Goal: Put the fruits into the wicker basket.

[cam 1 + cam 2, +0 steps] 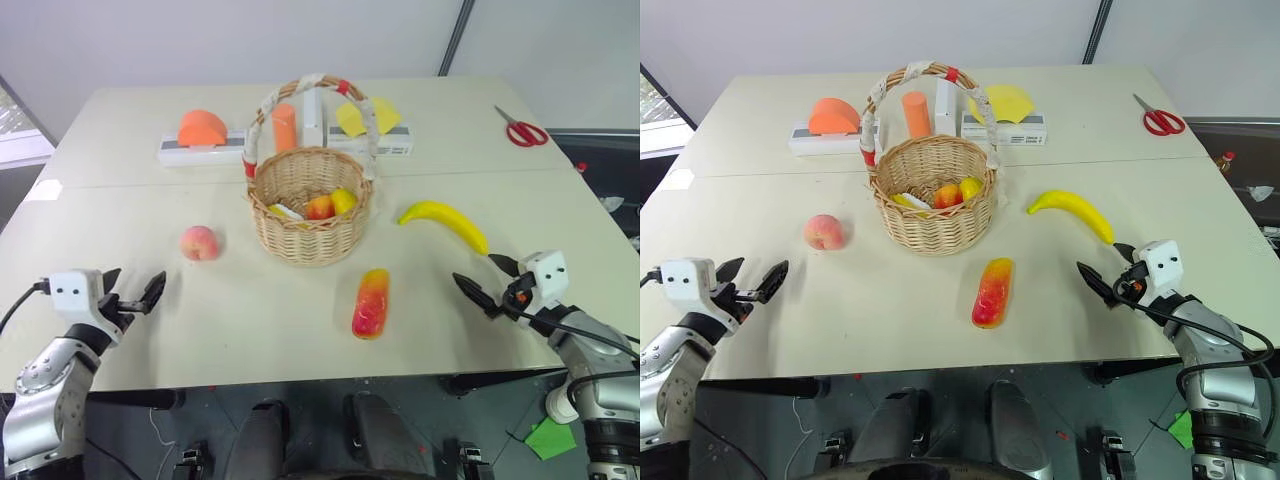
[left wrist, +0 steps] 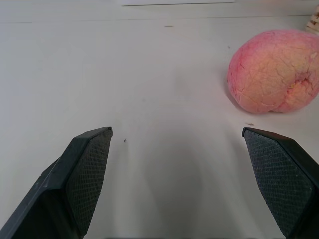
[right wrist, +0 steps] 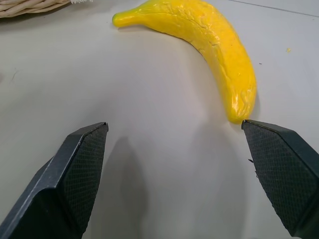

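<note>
The wicker basket [image 1: 312, 238] stands mid-table with a few small fruits inside. To its left lies a pink-red peach [image 1: 199, 242], shown close in the left wrist view [image 2: 274, 69]. A red-to-yellow mango-like fruit [image 1: 371, 302] lies in front of the basket. A yellow banana [image 1: 445, 224] lies to its right, with the basket's edge [image 3: 30, 6] beyond it in the right wrist view. My left gripper [image 1: 137, 280] hovers open near the table's front left, short of the peach. My right gripper [image 1: 477, 270] is open at the front right, just short of the banana [image 3: 209, 40]. Both are empty.
Behind the basket, orange foam shapes [image 1: 203, 128] and a yellow one [image 1: 366, 117] rest on white blocks. Red-handled scissors [image 1: 525, 131] lie at the back right corner. The table's front edge runs just under both grippers.
</note>
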Tool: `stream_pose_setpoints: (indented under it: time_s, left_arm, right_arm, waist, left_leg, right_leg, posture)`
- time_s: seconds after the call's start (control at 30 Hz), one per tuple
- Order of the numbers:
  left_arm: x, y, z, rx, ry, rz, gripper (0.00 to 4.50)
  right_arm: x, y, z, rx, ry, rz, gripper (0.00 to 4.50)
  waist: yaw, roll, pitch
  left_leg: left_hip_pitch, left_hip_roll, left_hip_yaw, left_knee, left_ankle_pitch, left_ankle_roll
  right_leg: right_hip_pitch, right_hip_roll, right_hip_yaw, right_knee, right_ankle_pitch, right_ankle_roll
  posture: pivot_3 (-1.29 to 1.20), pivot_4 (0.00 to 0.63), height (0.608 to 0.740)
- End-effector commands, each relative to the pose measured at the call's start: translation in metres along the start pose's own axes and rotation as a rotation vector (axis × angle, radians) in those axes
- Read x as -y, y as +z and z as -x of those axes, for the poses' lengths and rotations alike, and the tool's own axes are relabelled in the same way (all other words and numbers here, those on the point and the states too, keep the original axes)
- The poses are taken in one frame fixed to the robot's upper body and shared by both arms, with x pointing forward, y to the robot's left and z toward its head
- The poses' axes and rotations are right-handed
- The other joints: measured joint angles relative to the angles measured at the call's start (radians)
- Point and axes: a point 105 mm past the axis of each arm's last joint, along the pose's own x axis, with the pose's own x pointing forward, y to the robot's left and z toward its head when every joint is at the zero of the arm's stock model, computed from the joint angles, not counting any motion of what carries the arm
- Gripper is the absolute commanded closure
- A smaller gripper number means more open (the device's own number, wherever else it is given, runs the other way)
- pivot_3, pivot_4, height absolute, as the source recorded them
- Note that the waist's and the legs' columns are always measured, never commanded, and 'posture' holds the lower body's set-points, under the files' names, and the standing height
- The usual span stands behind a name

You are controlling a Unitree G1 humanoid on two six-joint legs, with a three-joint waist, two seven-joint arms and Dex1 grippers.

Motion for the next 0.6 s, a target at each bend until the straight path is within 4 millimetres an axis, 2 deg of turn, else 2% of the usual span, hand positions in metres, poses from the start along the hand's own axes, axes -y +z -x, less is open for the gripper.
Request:
stream_pose_setpoints:
  time_s: [0.03, 0.13, 0.23, 0.47, 0.6]
  left_arm:
    - [-0.003, 0.012, 0.0, 0.053, 0.01, -0.013, 0.0]
    - [-0.001, 0.014, -0.002, 0.063, 0.007, -0.011, 0.0]
    - [0.005, 0.022, -0.006, 0.083, -0.018, -0.028, 0.0]
    - [0.034, 0.05, -0.026, 0.092, -0.136, -0.095, 0.0]
    - [0.043, 0.062, -0.04, 0.05, -0.154, -0.132, 0.0]
  right_arm:
    - [0.007, 0.014, 0.003, 0.054, -0.025, 0.026, 0.03]
    - [0.007, 0.017, 0.002, 0.065, -0.025, 0.034, 0.03]
    - [-0.001, 0.029, -0.001, 0.097, 0.011, 0.047, 0.03]
    - [-0.069, 0.082, -0.021, 0.2, 0.322, 0.099, 0.03]
    - [-0.121, 0.107, -0.029, 0.259, 0.505, 0.131, 0.03]
  waist:
    - [0.0, 0.0, 0.0]
    - [0.0, 0.0, 0.0]
    - [0.0, 0.0, 0.0]
    - [-0.003, 0.0, 0.0]
    - [-0.001, 0.0, 0.0]
  left_leg:
    - [0.0, 0.0, 0.0, 0.0, 0.0, 0.0]
    - [0.0, 0.0, 0.0, 0.0, 0.0, 0.0]
    - [0.0, 0.0, 0.0, 0.0, 0.0, 0.0]
    - [0.0, 0.0, 0.0, 0.001, 0.0, 0.0]
    - [0.0, 0.0, -0.002, 0.0, 0.0, 0.0]
  right_leg:
    - [0.0, 0.0, 0.0, 0.0, 0.0, 0.0]
    - [0.0, 0.0, 0.0, 0.0, 0.0, 0.0]
    - [0.0, 0.0, 0.0, 0.0, 0.0, 0.0]
    - [0.0, 0.001, 0.0, 0.001, 0.0, 0.0]
    - [0.0, 0.001, -0.001, 0.001, 0.0, 0.0]
  posture:
    - [0.0, 0.15, 0.74]
    - [0.0, 0.15, 0.74]
    - [0.0, 0.15, 0.74]
    - [0.0, 0.15, 0.74]
    - [0.0, 0.15, 0.74]
